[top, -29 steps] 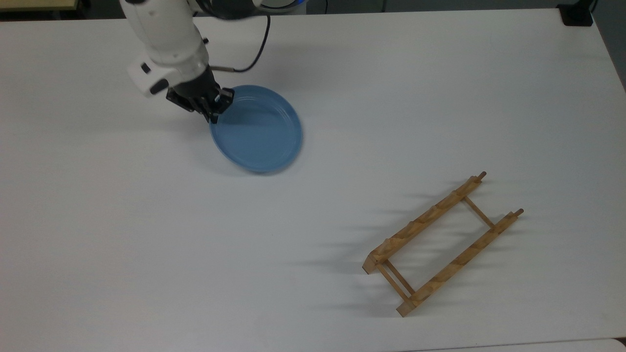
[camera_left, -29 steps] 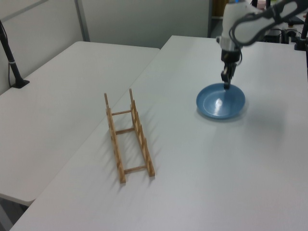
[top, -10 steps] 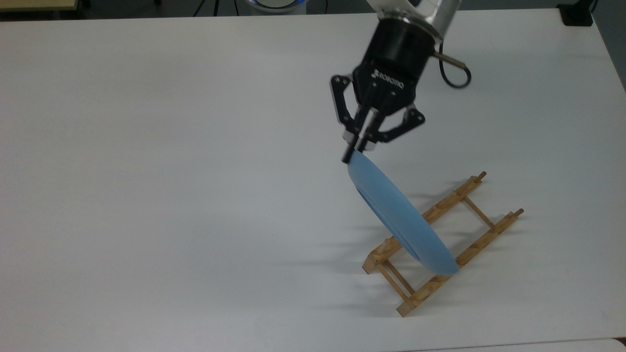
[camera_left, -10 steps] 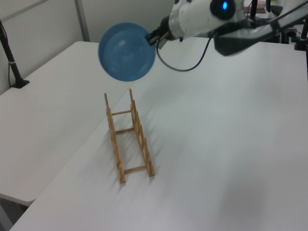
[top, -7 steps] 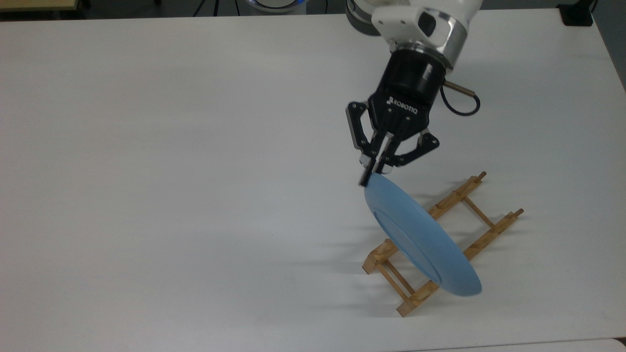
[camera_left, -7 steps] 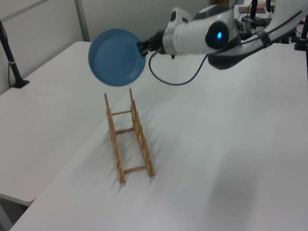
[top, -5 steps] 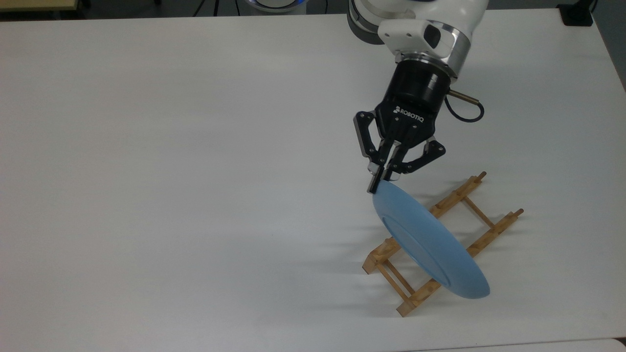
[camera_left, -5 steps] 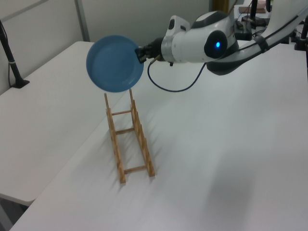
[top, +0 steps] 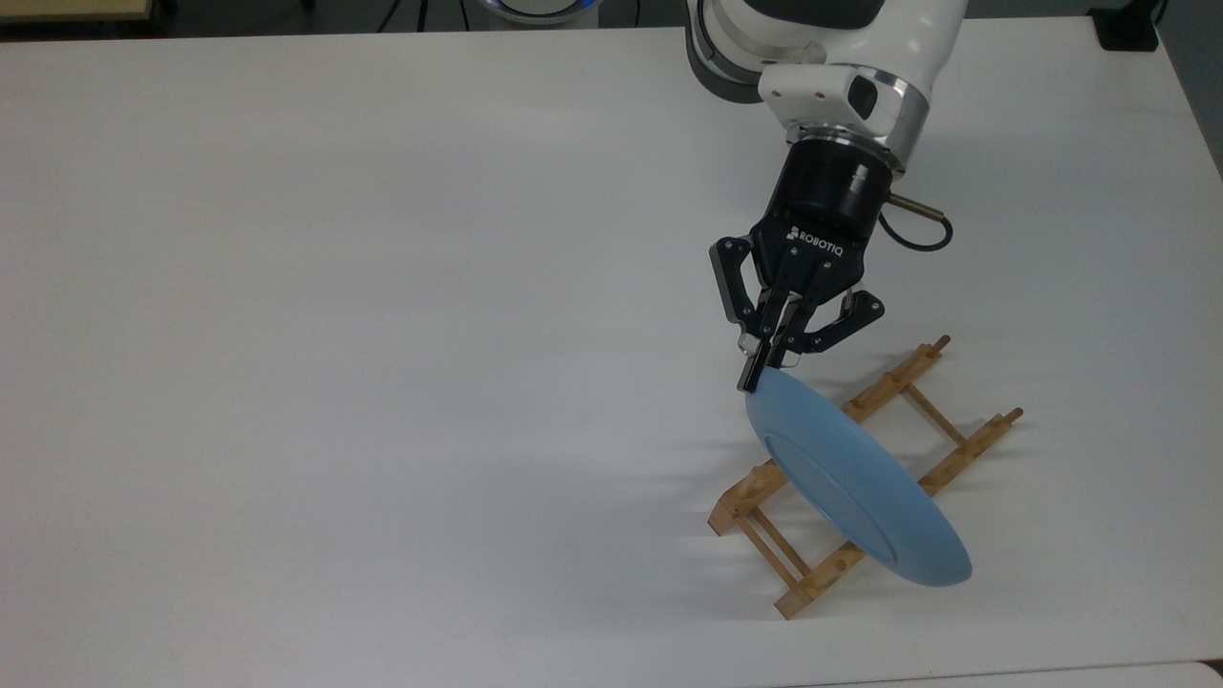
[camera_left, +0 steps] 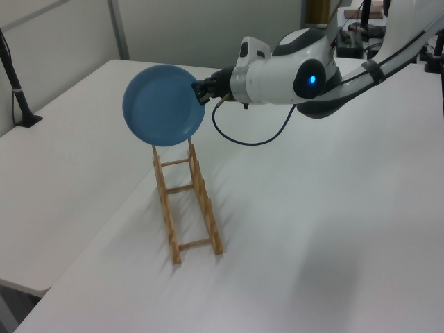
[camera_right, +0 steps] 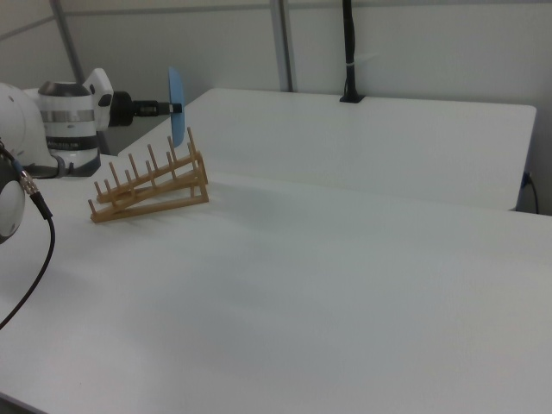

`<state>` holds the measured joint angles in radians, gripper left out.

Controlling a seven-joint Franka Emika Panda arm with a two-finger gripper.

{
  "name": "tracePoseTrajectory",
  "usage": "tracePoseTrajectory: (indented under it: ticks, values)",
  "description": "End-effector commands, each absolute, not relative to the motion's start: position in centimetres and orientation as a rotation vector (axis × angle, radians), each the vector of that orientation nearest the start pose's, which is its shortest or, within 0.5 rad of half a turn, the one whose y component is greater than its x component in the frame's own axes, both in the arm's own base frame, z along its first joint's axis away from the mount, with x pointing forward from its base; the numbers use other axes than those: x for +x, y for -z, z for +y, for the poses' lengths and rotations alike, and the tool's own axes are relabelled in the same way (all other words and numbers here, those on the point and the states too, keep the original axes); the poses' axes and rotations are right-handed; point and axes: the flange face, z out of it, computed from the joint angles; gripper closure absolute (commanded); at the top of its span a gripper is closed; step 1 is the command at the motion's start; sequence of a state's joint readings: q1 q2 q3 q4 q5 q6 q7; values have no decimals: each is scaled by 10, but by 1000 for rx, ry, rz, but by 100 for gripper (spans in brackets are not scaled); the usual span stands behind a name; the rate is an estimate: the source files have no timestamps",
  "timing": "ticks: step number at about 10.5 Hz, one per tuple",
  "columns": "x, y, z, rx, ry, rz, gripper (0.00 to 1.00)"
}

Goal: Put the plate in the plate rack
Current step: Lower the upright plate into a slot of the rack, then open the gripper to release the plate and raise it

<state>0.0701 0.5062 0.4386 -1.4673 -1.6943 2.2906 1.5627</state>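
Observation:
The light-blue plate (top: 855, 487) hangs on edge in the air, with my gripper (top: 755, 377) shut on its side rim. In the top view it covers the middle of the light-wood plate rack (top: 965, 447), which lies on the white table. The left view shows the plate (camera_left: 164, 105) upright above the rack's far end (camera_left: 208, 211), my gripper (camera_left: 198, 92) at the plate's right edge. Seen edge-on in the right view, the plate (camera_right: 176, 108) reaches down to about the peg tops of the rack (camera_right: 151, 194). I cannot tell whether it touches them.
The white table (top: 382, 334) spreads wide at the top view's left. A second table (camera_left: 76, 139) adjoins it beyond the rack. A black post (camera_left: 17, 90) is clamped there. My arm's cable (top: 917, 229) loops beside the wrist.
My gripper has carried the plate up off the table and toward the top view's lower right. The plate now hangs over the rack. The rack has not moved.

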Motion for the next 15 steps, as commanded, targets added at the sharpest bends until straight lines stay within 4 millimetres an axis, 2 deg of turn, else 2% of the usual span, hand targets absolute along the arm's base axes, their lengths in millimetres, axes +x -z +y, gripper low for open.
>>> tracePoseTrajectory:
  ticks: [1, 5, 6, 7, 9, 11, 13, 15]
  values:
    - [684, -454, 277, -2843, 2058, 219, 100]
    - [684, -438, 279, -2865, 2053, 180, 99]
    - [684, -439, 279, -2865, 2049, 185, 32]
    - [684, -440, 279, -2868, 2052, 189, 0]
    - [684, -443, 277, -2869, 2047, 230, 0]
    - [684, -455, 273, -2865, 2012, 294, 0]
    - [677, -481, 272, -2852, 1899, 444, 0]
    - [663, -527, 272, -2801, 1764, 611, 0]
